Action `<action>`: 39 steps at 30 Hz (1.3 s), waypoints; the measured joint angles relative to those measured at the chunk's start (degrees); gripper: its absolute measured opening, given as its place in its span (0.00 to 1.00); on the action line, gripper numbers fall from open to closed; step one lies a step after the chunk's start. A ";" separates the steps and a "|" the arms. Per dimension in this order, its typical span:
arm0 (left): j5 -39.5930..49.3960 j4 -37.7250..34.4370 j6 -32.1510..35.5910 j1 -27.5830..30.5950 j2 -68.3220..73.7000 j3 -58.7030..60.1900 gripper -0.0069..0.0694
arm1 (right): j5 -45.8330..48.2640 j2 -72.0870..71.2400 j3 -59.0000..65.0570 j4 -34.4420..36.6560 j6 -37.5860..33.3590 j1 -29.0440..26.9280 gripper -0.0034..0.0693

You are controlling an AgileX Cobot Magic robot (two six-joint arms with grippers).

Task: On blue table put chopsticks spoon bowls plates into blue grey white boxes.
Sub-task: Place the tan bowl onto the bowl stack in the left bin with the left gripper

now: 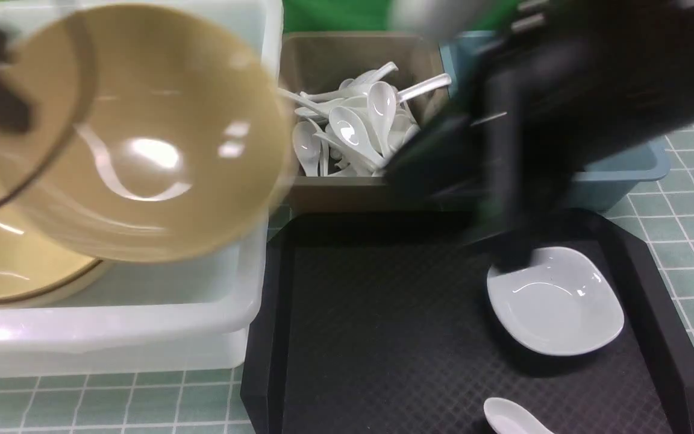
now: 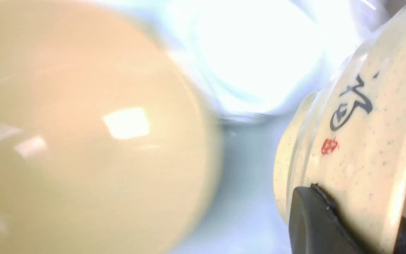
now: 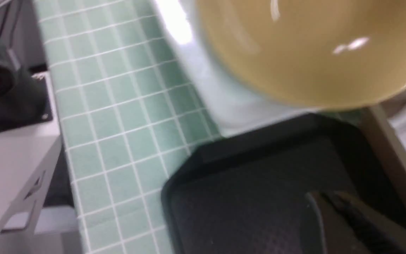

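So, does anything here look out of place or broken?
Only the bowl looks odd: it hangs steeply tilted over the white box, pinched at its rim by the left end effector. Nothing looks spilled or broken; the spoons are just heaped in the grey box.

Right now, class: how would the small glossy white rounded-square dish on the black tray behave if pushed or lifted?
The small glossy white rounded-square dish looks stiff and probably brittle, like glazed ceramic. Its shiny glaze suggests a slippery grip. Shallow and flat on the black textured tray, it should slide rather than tip.
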 joint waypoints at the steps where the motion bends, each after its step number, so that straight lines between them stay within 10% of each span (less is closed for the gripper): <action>1: -1.98 -1.36 0.01 5.37 -0.87 2.62 0.10 | -0.29 3.00 -2.44 -1.83 -0.17 2.32 0.10; 9: -9.92 -5.22 2.93 19.24 0.24 7.76 0.10 | 1.16 13.76 -12.51 -4.01 -0.36 6.18 0.11; 23: -13.46 -2.71 3.11 19.79 13.51 8.19 0.17 | 1.42 14.13 -13.70 -4.28 -3.00 6.25 0.11; 39: -10.95 2.24 -0.13 19.67 13.58 7.26 0.84 | 3.48 14.13 -13.70 -8.41 -2.57 6.25 0.11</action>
